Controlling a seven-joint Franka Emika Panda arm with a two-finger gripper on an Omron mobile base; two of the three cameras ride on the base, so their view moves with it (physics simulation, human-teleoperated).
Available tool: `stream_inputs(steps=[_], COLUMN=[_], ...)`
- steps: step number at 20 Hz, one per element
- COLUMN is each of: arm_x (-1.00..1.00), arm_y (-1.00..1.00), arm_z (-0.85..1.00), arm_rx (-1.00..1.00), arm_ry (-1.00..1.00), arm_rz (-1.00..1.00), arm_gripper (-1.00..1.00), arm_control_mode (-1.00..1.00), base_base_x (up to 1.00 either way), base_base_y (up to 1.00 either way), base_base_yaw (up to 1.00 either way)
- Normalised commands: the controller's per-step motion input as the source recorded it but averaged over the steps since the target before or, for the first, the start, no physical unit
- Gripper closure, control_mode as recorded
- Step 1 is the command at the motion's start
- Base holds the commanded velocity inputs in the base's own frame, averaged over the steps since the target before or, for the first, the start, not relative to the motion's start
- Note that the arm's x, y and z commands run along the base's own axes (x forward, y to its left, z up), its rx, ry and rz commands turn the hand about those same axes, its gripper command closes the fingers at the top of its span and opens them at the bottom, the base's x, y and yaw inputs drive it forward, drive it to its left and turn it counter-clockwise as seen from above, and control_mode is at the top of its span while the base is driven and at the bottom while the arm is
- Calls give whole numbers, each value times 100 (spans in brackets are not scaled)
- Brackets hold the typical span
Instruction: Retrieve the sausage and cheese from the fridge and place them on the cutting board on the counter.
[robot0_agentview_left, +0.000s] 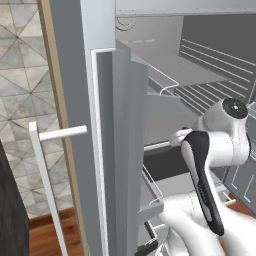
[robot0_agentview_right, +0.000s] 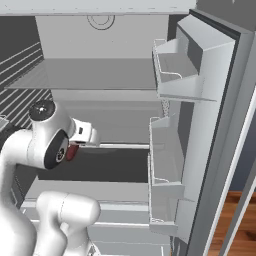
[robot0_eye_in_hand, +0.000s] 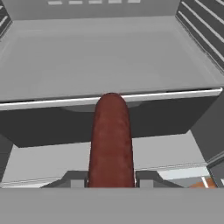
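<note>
Pincer (robot0_eye_in_hand: 111, 179) clamped on sausage (robot0_eye_in_hand: 111, 140), which sticks straight out from between fingertips. Fridge (robot0_agentview_right: 115, 75) interior ahead of pincer, doors open, shelf (robot0_eye_in_hand: 109, 65) beyond sausage tip.

One sausage (robot0_eye_in_hand: 110, 142), reddish-brown, juts straight out ahead of the gripper (robot0_eye_in_hand: 110, 179), between its two dark finger tips (robot0_eye_in_hand: 74, 179); a small red part of it also shows at the hand in the right base view. One fridge (robot0_agentview_right: 110, 75) stands open around the hand, with two open doors counted, one to each side of the arm. The right-hand door (robot0_agentview_right: 220, 100) carries three door bins (robot0_agentview_right: 167, 67), stacked one above another. One long white bar handle (robot0_agentview_left: 45, 175) shows on the left-hand door (robot0_agentview_left: 82, 125), off to the gripper's left. Inside, one flat shelf (robot0_eye_in_hand: 109, 57) lies beyond the sausage's far end.
</note>
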Motion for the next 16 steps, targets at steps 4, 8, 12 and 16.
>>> stream_inputs(steps=[4,8,12,16], arm_x=[-73,-82,-97,-84], arm_y=[-1,0,0,0], arm_z=[95,50,2,-1], arm_rx=[0,0,0,0], arm_ry=[21,14,1,0], arm_rz=[0,0,-1,0], arm_gripper=[100,100,100,100], arm_control_mode=[-100,-100,-100,-100], base_base_x=[0,0,0,0], base_base_y=[0,0,0,0], base_base_yaw=[0,0,0,0])
